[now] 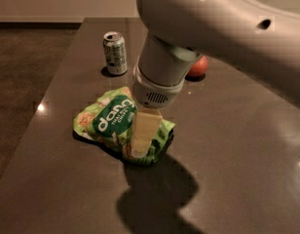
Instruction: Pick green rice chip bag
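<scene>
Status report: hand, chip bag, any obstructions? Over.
Status: hand low over green rice chip bag. Bag crumpled on table. Behind, apart: drink can, round red object.

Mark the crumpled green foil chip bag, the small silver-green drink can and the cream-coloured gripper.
green chip bag (110, 122): camera view, on the dark-green "dang" oval.
drink can (115, 53): camera view, middle of its side wall.
gripper (139, 147): camera view, its lower tip, at the bag's right part.
</scene>
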You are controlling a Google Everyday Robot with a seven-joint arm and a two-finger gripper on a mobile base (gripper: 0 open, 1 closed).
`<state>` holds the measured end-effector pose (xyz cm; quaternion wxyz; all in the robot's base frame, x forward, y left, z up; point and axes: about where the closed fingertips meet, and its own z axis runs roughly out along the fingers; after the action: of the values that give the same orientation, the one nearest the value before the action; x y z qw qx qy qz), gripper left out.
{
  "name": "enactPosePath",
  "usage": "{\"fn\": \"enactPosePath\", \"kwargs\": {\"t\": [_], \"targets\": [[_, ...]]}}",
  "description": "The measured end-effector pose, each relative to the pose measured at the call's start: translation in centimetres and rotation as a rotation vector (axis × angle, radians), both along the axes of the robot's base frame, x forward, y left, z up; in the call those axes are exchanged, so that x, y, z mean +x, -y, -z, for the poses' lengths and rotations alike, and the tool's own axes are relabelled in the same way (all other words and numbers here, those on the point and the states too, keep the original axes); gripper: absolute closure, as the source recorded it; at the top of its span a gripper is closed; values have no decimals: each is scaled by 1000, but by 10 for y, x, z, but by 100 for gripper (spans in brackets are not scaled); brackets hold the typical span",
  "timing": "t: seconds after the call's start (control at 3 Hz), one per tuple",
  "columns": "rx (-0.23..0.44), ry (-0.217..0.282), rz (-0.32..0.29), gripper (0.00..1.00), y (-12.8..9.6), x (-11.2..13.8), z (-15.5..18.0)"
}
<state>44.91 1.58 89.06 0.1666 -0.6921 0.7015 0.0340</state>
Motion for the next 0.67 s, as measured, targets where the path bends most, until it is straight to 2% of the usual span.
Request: {"fn": "enactPosePath", "kwargs": {"t": [0.67], "targets": [[-40, -18, 26, 0, -8, 10, 24]]}}
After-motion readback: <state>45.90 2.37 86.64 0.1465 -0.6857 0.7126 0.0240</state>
